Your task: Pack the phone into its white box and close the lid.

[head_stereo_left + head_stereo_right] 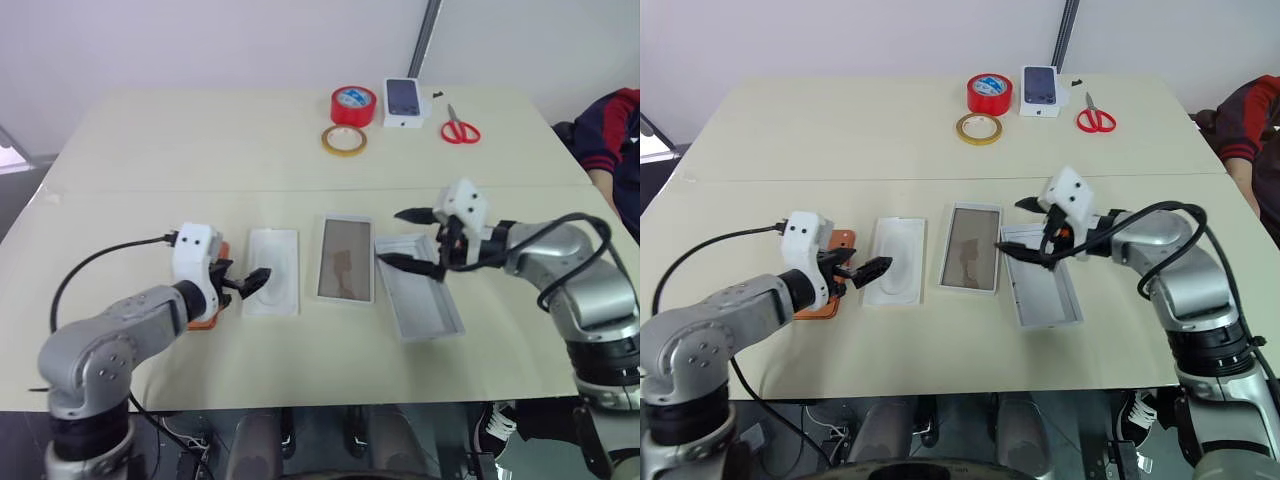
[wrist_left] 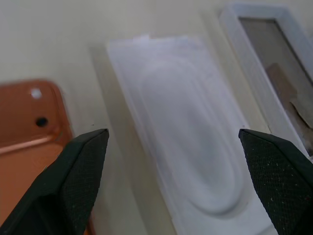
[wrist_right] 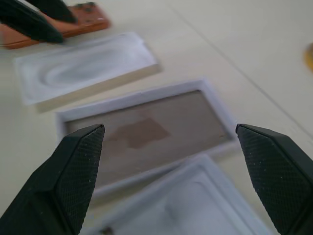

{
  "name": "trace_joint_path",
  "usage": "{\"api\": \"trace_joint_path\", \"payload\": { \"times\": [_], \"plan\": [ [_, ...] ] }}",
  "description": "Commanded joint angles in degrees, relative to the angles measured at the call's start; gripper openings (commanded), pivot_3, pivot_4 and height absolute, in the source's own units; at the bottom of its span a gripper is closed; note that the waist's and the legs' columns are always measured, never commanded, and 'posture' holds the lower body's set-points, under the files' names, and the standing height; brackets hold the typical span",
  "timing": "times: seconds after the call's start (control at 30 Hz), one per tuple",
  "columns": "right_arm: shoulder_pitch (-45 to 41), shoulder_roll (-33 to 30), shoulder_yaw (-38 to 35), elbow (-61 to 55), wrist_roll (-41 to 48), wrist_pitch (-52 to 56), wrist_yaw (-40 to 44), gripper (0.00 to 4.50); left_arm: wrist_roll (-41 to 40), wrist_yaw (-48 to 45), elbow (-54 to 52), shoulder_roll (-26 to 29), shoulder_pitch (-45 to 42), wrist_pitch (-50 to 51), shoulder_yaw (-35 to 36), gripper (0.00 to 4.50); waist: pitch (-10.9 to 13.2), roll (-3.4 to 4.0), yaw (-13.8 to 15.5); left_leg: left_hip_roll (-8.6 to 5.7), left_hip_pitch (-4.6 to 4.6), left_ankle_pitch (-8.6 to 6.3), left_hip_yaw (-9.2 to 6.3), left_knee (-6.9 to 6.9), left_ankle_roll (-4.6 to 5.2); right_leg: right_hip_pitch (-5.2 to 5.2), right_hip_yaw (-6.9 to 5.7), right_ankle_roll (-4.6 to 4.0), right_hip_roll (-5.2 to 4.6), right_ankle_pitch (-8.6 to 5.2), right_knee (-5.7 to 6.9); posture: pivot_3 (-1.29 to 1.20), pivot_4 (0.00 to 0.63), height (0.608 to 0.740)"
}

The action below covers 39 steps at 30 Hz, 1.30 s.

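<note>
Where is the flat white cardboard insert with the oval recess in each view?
Left eye view: flat white cardboard insert left of centre, at the open left gripper's tips.
Right eye view: same place, left of centre.
Left wrist view: between that gripper's own two fingers.
Right wrist view: just below the left gripper's black fingers, at.
Shared landmark: flat orange smartphone lying right beside it.

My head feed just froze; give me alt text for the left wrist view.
The open left gripper hovers over the flat white insert with an oval recess. The orange phone lies beside it on one side, and the white box with a brownish inner floor on the other.
</note>
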Motion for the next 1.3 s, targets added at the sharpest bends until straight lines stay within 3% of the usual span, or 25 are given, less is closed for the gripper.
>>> {"api": "trace_joint_path", "payload": {
  "times": [0.03,0.37,0.47,0.7,1.03,1.13,1.3],
  "plan": [
    [0.3,0.6,0.5,-4.0,1.4,0.5,-0.4,4.50,-1.5,2.2,0.2,-3.5,-3.8,7.6,5.8,4.46,0.0,-0.01,0.0,0.00,0.00,0.00,-0.01,0.02,0.00,0.01,-0.01,0.01,0.01,0.00,0.01,0.00,0.150,0.736],
    [0.9,1.0,3.5,-6.4,1.0,-1.0,0.2,4.50,-4.4,9.4,7.2,-8.1,-6.6,10.8,4.5,4.46,0.0,-0.02,0.4,-0.02,0.01,-0.01,-0.10,0.18,0.00,0.12,-0.03,-0.01,0.00,0.00,0.05,0.00,0.150,0.736],
    [1.0,0.2,4.5,-6.3,-0.5,-1.8,0.1,4.50,-4.1,11.1,8.5,-10.3,-8.1,10.8,6.0,3.62,0.0,-0.02,1.0,-0.02,0.02,-0.02,-0.14,0.24,0.01,0.17,-0.05,-0.02,0.00,0.00,0.05,0.00,0.150,0.736],
    [-0.2,-2.7,8.4,-9.8,-1.0,4.2,0.3,4.50,-4.3,13.2,9.8,-10.9,-8.4,10.8,7.2,0.02,0.0,-0.05,1.3,0.00,-0.01,-0.05,-0.14,0.25,0.05,0.16,-0.09,-0.03,-0.11,-0.01,0.03,0.00,0.150,0.736],
    [-5.1,3.0,21.9,-10.7,-7.6,16.4,-8.8,4.50,-3.8,12.5,10.5,-12.7,-13.3,10.8,18.1,0.02,-0.1,-0.07,1.2,0.03,-0.05,-0.05,-0.24,0.26,0.04,0.12,-0.17,-0.05,-0.12,-0.01,0.05,0.00,0.150,0.736],
    [-5.9,3.8,24.3,-10.3,-9.3,18.1,-10.4,3.66,-4.4,11.8,10.1,-12.1,-14.9,10.8,20.6,0.00,0.0,-0.08,1.3,-0.01,-0.10,-0.05,-0.24,0.26,0.05,0.12,-0.18,-0.04,-0.18,-0.01,0.03,0.00,0.150,0.736],
    [-6.3,2.5,28.1,-10.8,-12.4,17.1,-10.3,1.05,-4.8,10.9,9.6,-10.8,-15.9,10.8,21.8,0.00,0.0,-0.11,1.3,-0.04,-0.10,-0.06,-0.24,0.30,0.06,0.14,-0.20,-0.04,-0.21,-0.01,0.03,0.00,0.150,0.736]
  ]
}}
